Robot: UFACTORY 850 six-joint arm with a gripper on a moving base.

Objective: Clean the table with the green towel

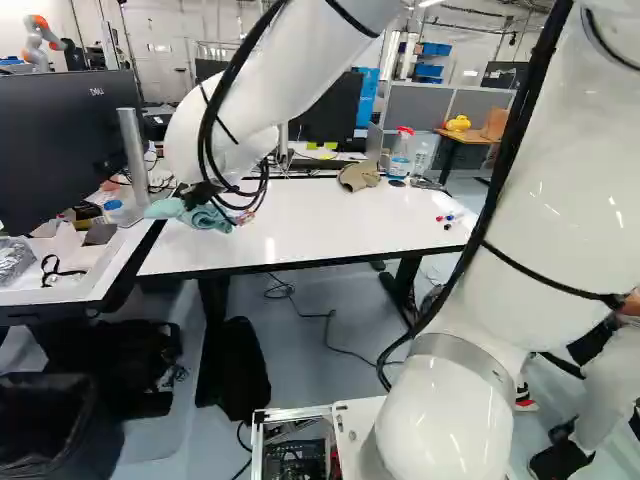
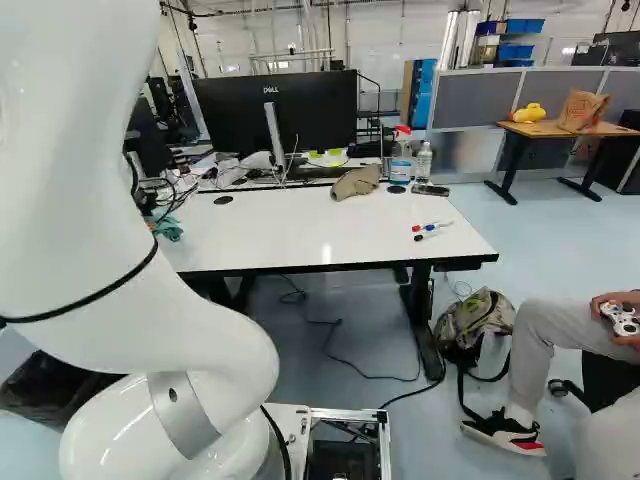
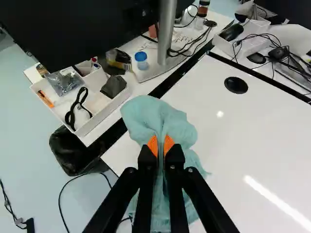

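Note:
In the left base view my gripper (image 1: 192, 196), partly hidden by the arm's cables, is over the left end of the white table (image 1: 330, 225). Seen from the wrist, the gripper (image 3: 161, 145) has its orange pads closed on a bunched fold of the green towel (image 3: 158, 119). The cloth spreads ahead of and beneath the fingers, overlapping the table's end edge; whether it presses on the top I cannot tell. In the right base view, part of the towel (image 2: 167, 228) shows beside my arm, which hides the gripper there.
Markers (image 2: 430, 228) lie near the table's right end. A brown cloth (image 2: 357, 182), spray bottle (image 1: 401, 152) and water bottle (image 2: 424, 162) are at its back. Beside the towel, a neighbouring desk holds a white tray (image 3: 90, 124) and a monitor (image 1: 65, 140). Another robot (image 1: 40, 42) stands far back.

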